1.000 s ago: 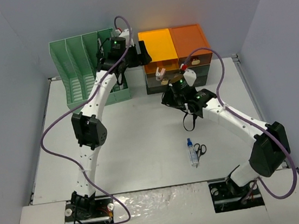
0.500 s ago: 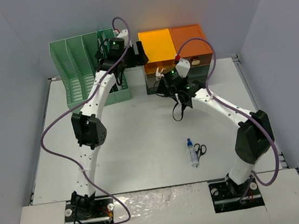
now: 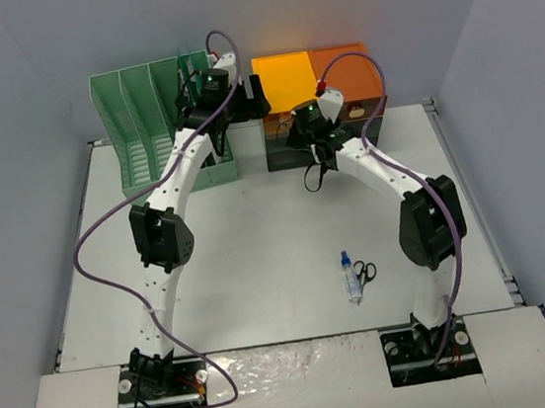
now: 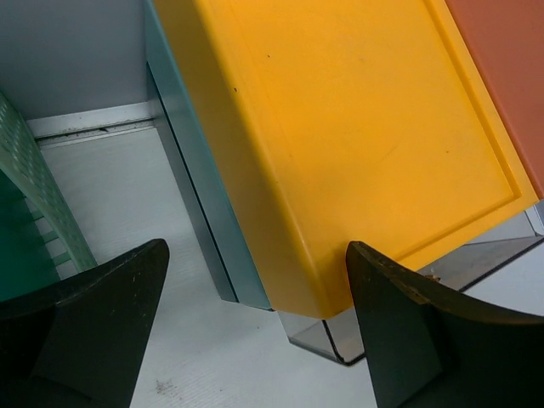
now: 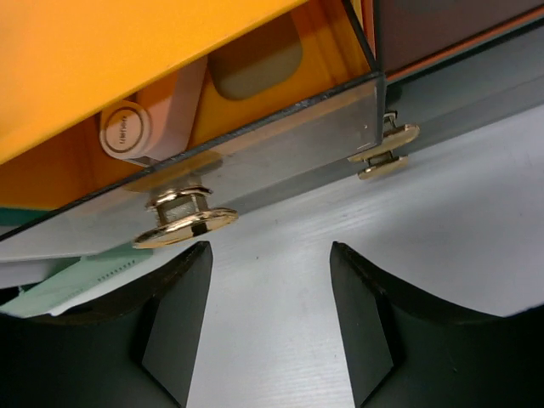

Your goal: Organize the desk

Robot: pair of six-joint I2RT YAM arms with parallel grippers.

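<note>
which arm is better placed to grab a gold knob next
Likely right. The right claw, open, faces a gold knob on the clear drawer front; the left claw hangs by the yellow cabinet's corner.

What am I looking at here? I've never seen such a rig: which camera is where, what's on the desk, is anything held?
Two white robot arms are bolted at the desk's near edge, each ending in a two-finger gripper. The wide picture comes from a fixed camera overhead; the other two come from cameras on the wrists, so the dark shapes at the bottom are each gripper's own fingers. At the far side stand a green file rack and an orange drawer cabinet. A small spray bottle and scissors lie side by side nearer the front. The left gripper hangs open by the cabinet's corner; the right gripper is open before a drawer's gold knob. Neither holds anything.
</note>
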